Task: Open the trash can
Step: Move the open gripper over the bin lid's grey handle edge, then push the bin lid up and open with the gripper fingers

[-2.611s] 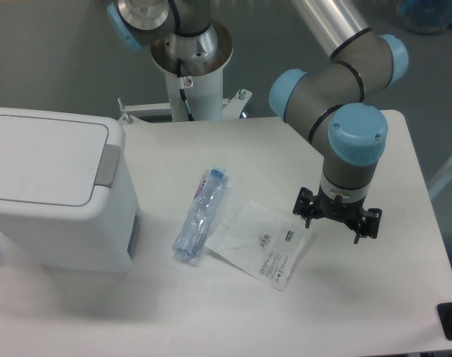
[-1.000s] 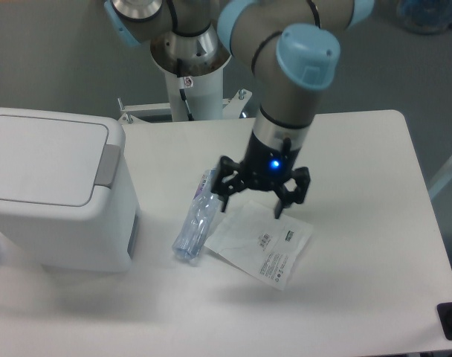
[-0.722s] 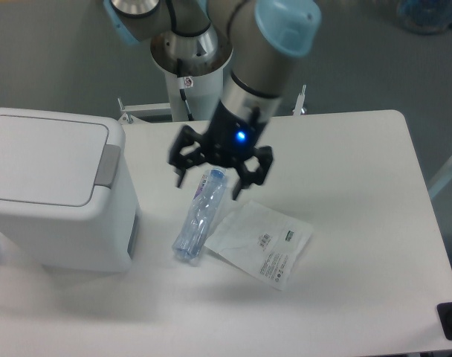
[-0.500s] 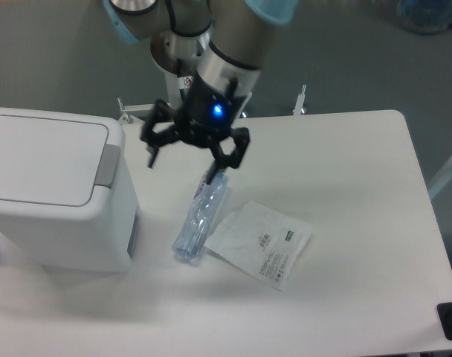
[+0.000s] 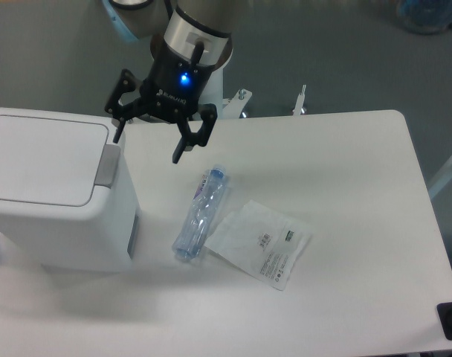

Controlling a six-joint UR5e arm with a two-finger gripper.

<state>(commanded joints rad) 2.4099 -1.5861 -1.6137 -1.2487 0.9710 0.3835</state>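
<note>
Two claw [image 5: 148, 149] fingers spread, seemingly hovering beside the trash can [image 5: 51, 193] tab.

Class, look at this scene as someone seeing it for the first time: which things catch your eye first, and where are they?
The big white trash can fills the table's left side, its lid shut. Just above its grey push tab hangs the black gripper, jaws spread, a blue light glowing on it. Mid-table lie a crushed clear bottle and a flat plastic packet beside it.

A single fixed camera looks steeply down from the front of the white worktop [image 5: 360, 171], facing the arm's pedestal [image 5: 200, 93] at the far edge, at moderate range.
</note>
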